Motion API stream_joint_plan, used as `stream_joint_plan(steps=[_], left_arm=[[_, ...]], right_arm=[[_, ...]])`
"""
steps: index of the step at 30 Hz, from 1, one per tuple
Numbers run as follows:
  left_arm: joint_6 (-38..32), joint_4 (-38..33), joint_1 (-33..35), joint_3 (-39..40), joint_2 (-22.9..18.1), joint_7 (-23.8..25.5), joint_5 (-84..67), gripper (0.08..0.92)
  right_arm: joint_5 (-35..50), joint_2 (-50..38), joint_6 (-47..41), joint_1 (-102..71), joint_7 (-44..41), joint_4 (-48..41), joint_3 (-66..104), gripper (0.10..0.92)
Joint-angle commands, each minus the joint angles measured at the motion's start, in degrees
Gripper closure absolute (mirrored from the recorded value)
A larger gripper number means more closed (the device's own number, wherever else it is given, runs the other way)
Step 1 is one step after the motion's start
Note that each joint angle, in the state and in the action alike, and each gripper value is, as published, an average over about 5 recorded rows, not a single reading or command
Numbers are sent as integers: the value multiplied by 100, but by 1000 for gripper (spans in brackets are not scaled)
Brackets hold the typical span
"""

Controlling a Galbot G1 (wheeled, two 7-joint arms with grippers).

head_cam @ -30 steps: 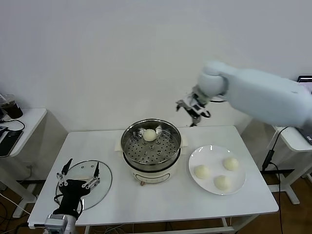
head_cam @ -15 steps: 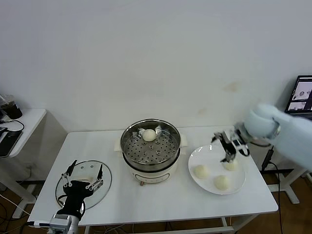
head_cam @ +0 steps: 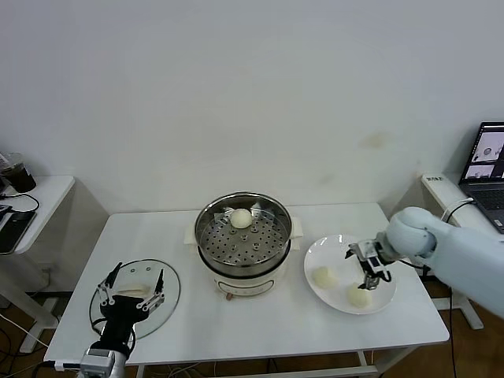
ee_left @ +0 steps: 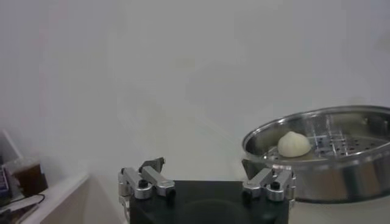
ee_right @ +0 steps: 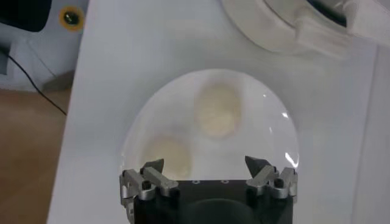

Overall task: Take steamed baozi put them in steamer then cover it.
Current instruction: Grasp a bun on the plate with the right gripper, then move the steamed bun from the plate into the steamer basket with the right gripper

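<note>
The steamer stands mid-table with one baozi in its steel basket. It also shows in the left wrist view, with that baozi inside. Two baozi lie in plain view on the white plate. My right gripper is open low over the plate's far right part. The right wrist view shows the open right gripper and two baozi ahead of it. The cover lies flat at the front left. My left gripper hovers open over it.
A side table with a dark cup stands at the far left. A laptop sits on another side table at the far right. The white wall runs close behind the table.
My right arm has swung from high behind the steamer down to the plate and lowered over its far right part, covering the bun there. The left gripper shifted slightly over the cover.
</note>
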Motion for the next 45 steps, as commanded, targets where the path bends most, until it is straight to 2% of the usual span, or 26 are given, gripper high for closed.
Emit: stream_joint_plan(steps=[1,13,26,38,45], left_arm=[[0,15,8,-36,-3,2,12,177],[7,51,-11,-52,-63,6,41,177],[20,61,-19,-52,-60,9,34,177],[20,58,-23,-57,-67,3,26,177],[24,4,-6,-63,-66,1,28,177]], right_arm=[[-135,896,-36,-314,11,-932,188,203],[-215,1458,-141,-294,-130,-1519,97,203],[-262,1580,-342,-331,-157,-1573,54,210],[-298,1528,-319,-326,-285,-1628,74,365],[-234,1411,-239,-93,-445,-1563,99,384]])
